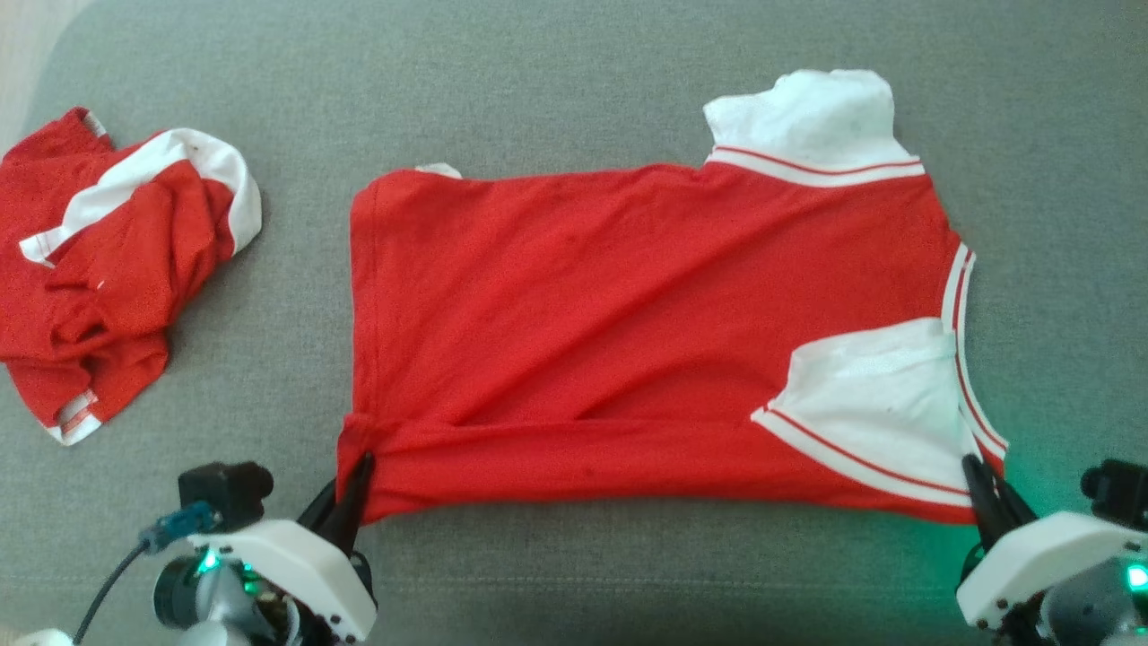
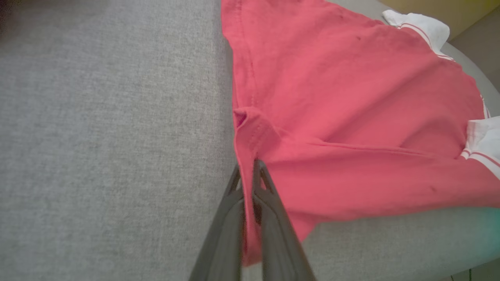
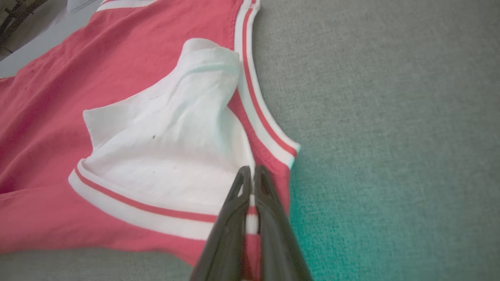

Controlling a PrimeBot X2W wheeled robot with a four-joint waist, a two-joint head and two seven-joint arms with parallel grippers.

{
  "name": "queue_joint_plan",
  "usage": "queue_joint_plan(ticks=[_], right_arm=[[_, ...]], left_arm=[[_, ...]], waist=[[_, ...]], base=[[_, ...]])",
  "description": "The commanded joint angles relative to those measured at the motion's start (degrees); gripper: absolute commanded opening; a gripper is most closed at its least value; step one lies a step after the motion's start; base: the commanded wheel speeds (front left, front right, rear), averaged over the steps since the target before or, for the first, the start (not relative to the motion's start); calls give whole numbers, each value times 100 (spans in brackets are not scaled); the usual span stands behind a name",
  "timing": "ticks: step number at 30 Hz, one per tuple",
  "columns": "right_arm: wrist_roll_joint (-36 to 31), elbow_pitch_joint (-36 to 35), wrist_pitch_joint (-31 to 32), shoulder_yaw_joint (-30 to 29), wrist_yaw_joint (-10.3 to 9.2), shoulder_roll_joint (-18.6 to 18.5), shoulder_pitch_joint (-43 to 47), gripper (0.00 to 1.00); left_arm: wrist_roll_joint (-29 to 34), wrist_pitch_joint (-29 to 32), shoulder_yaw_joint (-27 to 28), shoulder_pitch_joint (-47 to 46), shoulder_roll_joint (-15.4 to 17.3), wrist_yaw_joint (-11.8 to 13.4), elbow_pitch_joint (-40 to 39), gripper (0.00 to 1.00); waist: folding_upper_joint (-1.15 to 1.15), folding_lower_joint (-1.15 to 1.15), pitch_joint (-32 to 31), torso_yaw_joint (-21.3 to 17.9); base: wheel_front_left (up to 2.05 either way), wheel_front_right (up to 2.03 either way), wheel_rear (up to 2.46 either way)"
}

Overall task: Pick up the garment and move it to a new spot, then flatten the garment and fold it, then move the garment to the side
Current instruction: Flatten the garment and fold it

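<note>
On the grey cushion [image 1: 574, 574], the shirt [image 1: 628, 305] lies spread out, with its hem toward the robot's left and its white sleeves toward the right. At the near hem corner, the left gripper [image 1: 361, 467] is closed, with red cloth pinched between its fingers. At the near shoulder edge, the right gripper [image 1: 976, 471] is closed on the striped trim, just beside the near sleeve [image 1: 883, 395]. A crease runs along the near edge between both grippers. The second garment [image 1: 117, 269] lies crumpled, well apart, at far left.

garment [image 1: 628, 305] | red, 2 white sleeves (red-striped shoulder seams) | spread flat on grey cushion [image 1: 574, 81] | near edge folded over
</note>
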Motion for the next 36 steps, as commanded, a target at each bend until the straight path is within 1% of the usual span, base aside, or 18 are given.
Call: queue_joint_plan(ticks=[1, 3, 4, 5, 6, 7, 11, 16, 21, 29, 33, 36], right_arm=[[77, -209, -19, 69, -4, -58, 23, 0], [122, -201, -61, 95, -4, -58, 67, 0], [135, -196, -106, 109, -4, -58, 66, 0], [136, -178, -131, 122, -4, -58, 65, 13], [138, -178, -179, 137, -4, -58, 46, 48], [122, -198, -255, 147, -4, -58, 14, 100], [4, -382, -741, 244, -4, -58, -244, 100], [-299, -699, -1471, 509, -4, -58, -731, 100], [-585, -899, -1808, 781, -4, -58, -1123, 100], [-803, -1025, -1922, 771, -4, -58, -1275, 100], [-857, -1038, -1917, 738, -4, -58, -1310, 100], [-890, -1066, -1892, 710, -4, -58, -1355, 100]], left_arm=[[-25, 12, 256, -58, 148, 49, -200, 0], [-24, 25, 249, -29, 142, 85, -201, 0], [-18, 21, 247, -28, 130, 110, -191, 55], [-9, 20, 238, -34, 119, 132, -170, 100], [1, -7, 236, -53, 102, 149, -155, 100], [9, -53, 243, -82, 82, 163, -137, 100], [116, -404, 338, -252, 54, 242, -74, 100], [379, -1124, 491, -543, 44, 353, -230, 100], [693, -1630, 567, -898, 90, 476, -367, 100], [993, -1757, 511, -1167, 195, 583, -265, 100], [1043, -1759, 466, -1236, 202, 596, -218, 100], [1073, -1731, 381, -1375, 205, 541, -159, 100]], waist=[[0, 0, -43, -2], [0, 0, -88, -17], [0, 0, -105, -20], [0, 0, -126, -21], [0, 0, -140, -21], [0, 0, -153, -20], [0, 0, -182, -36], [0, 0, -181, -66], [0, 0, -187, -22], [0, 0, -165, 30], [0, 0, -136, 17], [0, 0, -61, 20]], base=[[0, 0, 0], [0, 0, 0], [0, 0, 0], [0, 0, 0], [0, 0, 0], [0, 0, 0], [0, 0, 0], [0, 0, 0], [0, 0, 0], [0, 0, 0], [0, 0, 0], [0, 0, 0]])
